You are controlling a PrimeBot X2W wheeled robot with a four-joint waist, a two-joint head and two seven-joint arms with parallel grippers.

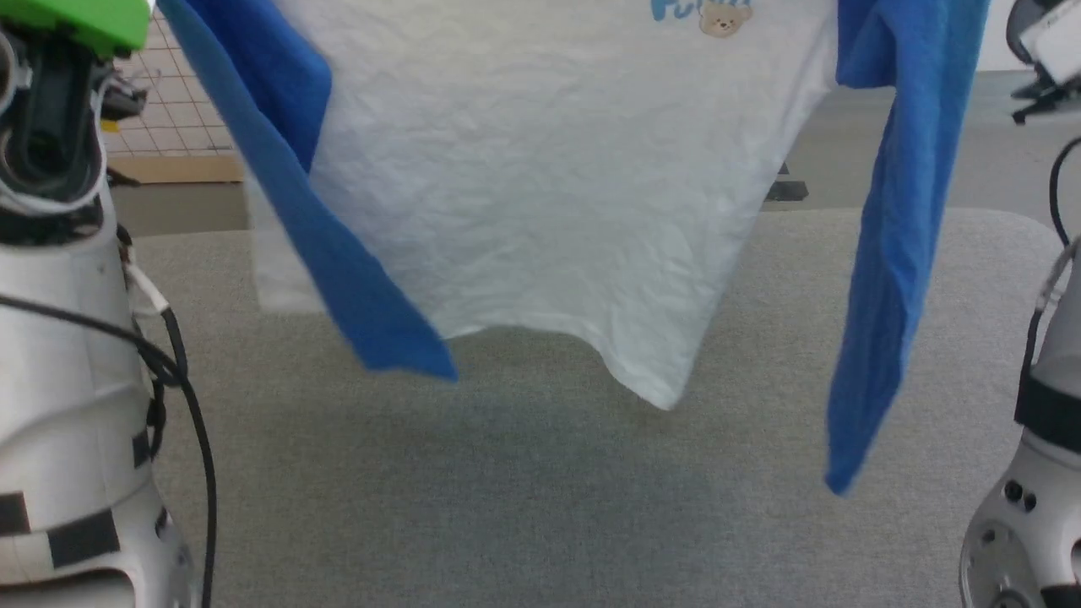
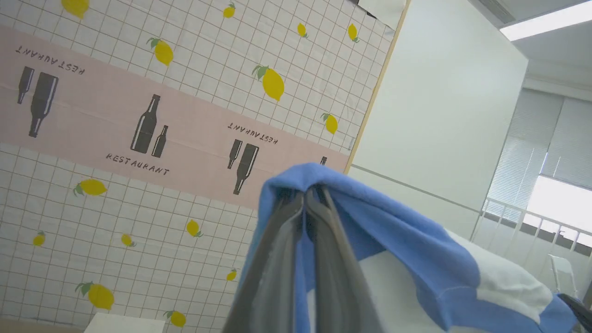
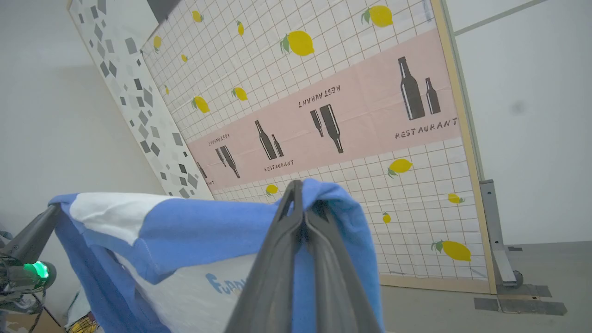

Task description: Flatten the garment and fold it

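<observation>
Tightly, left claw (image 2: 311, 196) and right claw (image 3: 301, 208) pinch garment (image 1: 540, 186).

One garment (image 1: 540, 186), one left hand (image 2: 309, 198), one right hand (image 3: 299, 203), one table (image 1: 540, 507), one lemon-patterned panel (image 3: 370, 152)

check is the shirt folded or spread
Spread, hanging unfolded: left gripper and right gripper pinch the garment at its blue shoulders, hem above the grey surface.

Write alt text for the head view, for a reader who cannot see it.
The garment, a white shirt with blue sleeves, hangs spread in the air above a grey table, hem and sleeves dangling. A small bear print shows at the top edge, and the robot's pale left arm and right arm frame the sides.
</observation>
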